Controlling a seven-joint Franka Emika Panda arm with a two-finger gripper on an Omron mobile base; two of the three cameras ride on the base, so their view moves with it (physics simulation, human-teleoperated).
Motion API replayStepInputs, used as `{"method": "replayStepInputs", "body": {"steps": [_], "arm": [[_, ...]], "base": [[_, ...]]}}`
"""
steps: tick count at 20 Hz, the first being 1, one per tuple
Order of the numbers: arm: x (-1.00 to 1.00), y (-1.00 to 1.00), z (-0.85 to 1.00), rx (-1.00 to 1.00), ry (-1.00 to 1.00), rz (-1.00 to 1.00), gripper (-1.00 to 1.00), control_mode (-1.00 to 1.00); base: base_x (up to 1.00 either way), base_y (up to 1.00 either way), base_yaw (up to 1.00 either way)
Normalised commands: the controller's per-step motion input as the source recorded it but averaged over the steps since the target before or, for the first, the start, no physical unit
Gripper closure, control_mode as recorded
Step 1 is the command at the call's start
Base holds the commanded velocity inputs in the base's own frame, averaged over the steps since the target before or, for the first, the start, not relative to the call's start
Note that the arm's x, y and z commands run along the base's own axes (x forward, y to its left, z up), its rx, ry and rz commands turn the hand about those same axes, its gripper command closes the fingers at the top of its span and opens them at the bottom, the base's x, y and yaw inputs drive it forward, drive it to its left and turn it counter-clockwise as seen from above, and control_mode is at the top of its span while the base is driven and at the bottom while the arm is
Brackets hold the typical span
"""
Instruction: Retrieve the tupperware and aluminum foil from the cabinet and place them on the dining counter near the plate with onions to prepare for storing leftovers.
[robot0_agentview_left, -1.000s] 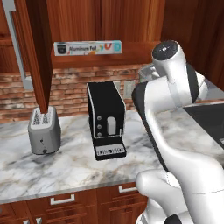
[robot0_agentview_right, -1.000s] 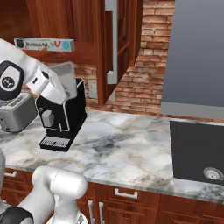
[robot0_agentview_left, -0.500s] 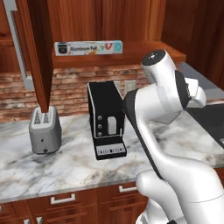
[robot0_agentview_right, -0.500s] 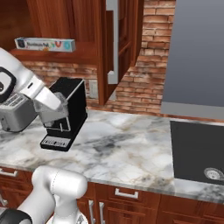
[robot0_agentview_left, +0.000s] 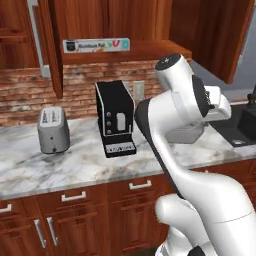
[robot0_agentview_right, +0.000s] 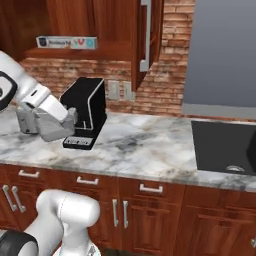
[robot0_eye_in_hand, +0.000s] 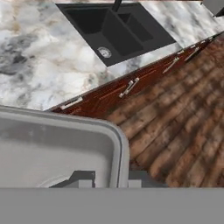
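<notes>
- The gripper (robot0_eye_in_hand: 111, 177) was clamped tight on the rim of the tupperware (robot0_eye_in_hand: 57, 148), one fingertip inside the wall and one outside.
- In the hand view the grey tub hung out past the worktop (robot0_eye_in_hand: 39, 61) edge, over the wood floor (robot0_eye_in_hand: 183, 127), with the black sink (robot0_eye_in_hand: 116, 30) further along the marble.
- From the right base view, the tupperware (robot0_agentview_right: 47, 122) sat up in the air in front of the coffee machine (robot0_agentview_right: 86, 112).
- The aluminum foil (robot0_agentview_left: 96, 45) was lying on the cabinet (robot0_agentview_left: 150, 50) shelf, right along its front edge, above the coffee machine.
- Cabinet door (robot0_agentview_right: 145, 35) stood wide open.
</notes>
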Motion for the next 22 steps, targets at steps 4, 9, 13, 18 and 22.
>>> {"method": "replayStepInputs", "body": {"steps": [4,9,13,18,22], "arm": [[0.00,0.00,0.00,0.00,0.00,0.00,1.00,1.00],[0.00,0.00,0.00,0.00,0.00,0.00,1.00,1.00],[0.00,0.00,0.00,0.00,0.00,0.00,1.00,1.00],[0.00,0.00,0.00,0.00,0.00,0.00,1.00,1.00],[0.00,0.00,0.00,0.00,0.00,0.00,1.00,1.00]], "base": [[-0.96,-0.14,-0.56],[-0.19,0.07,-0.91],[0.00,0.18,-0.99],[0.00,0.21,-0.99],[0.00,0.20,-0.97]]}}
